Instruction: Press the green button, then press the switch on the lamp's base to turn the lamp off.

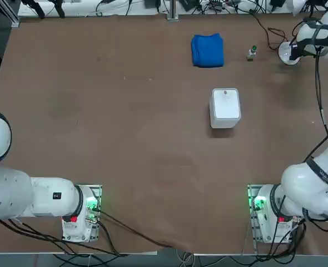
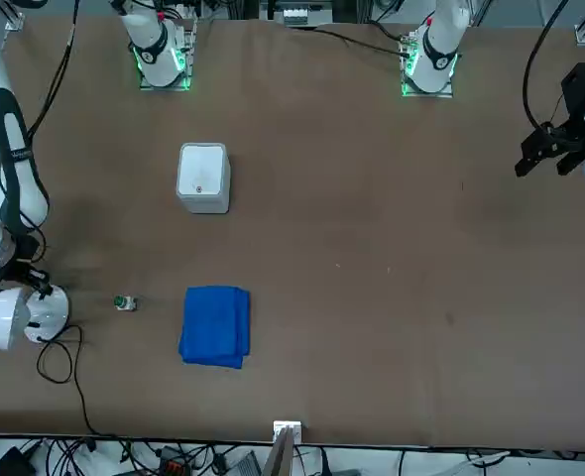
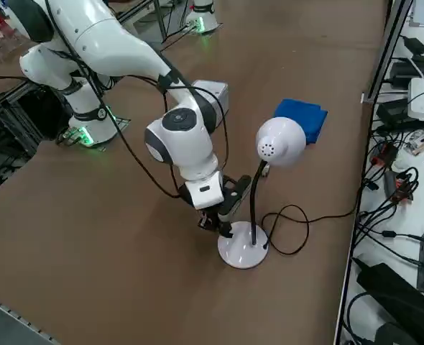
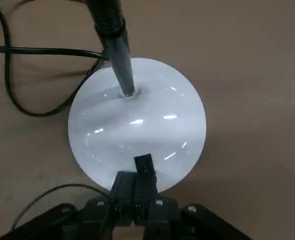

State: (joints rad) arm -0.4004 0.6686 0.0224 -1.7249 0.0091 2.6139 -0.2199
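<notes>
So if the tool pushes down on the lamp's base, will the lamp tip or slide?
Probably it will not tip: the lamp's base is a wide flat disc lying flush on the table. The lamp carries its head high on a thin stem, so a sideways shove seems riskier. The glossy base may let the shut right tool slip.

Plain brown worktop [image 1: 125, 139], folded solid blue cloth [image 1: 207, 50], white square box [image 1: 225, 107], pale stub with teal-green button [image 1: 253, 50], glossy white lamp's base [image 4: 137, 125] with black stem [image 4: 115, 40] and black cord [image 4: 22, 50], white lamp head [image 3: 280, 141], black right gripper [image 4: 143, 167]
</notes>
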